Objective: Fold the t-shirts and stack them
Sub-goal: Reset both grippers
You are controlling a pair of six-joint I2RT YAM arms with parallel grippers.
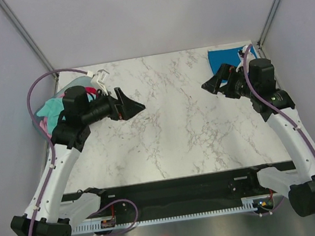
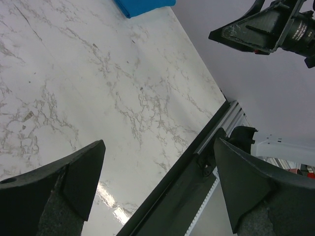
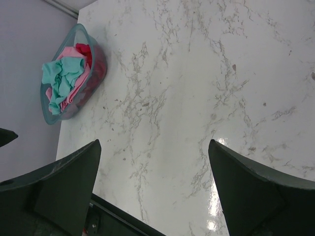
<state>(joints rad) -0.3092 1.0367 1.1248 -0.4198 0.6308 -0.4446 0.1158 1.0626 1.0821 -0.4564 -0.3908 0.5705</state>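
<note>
- Left gripper (image 1: 134, 105): jaws spread wide, nothing between them. It hangs above the far-left part of the table (image 1: 179, 144), just right of the basket (image 3: 57, 58).
- Right gripper (image 1: 211, 84): also spread wide and empty. It hangs over the far-right part of the table, just beside the blue t-shirt (image 1: 224, 60), and points toward the middle.
- The blue t-shirt lies flat and squared in the far right corner. It looks already folded, and that corner reads as the stacking spot, kept clear of the working area.
- The basket sits at the far left edge and holds the unfolded pile. A mint t-shirt (image 3: 61, 73) is crumpled on top, with a pink one (image 3: 74, 91) under it and a red one (image 3: 84, 49) at the far end.
- The middle of the marble top is bare, probably left open as the folding surface.
- Judgement: both arms are between steps, with one shirt done and several left. The left arm is nearest the basket, so it is best placed to pull the next shirt, most likely the mint one on top.
- Risk: a grab into the pile may lift two tangled shirts at once.
</note>
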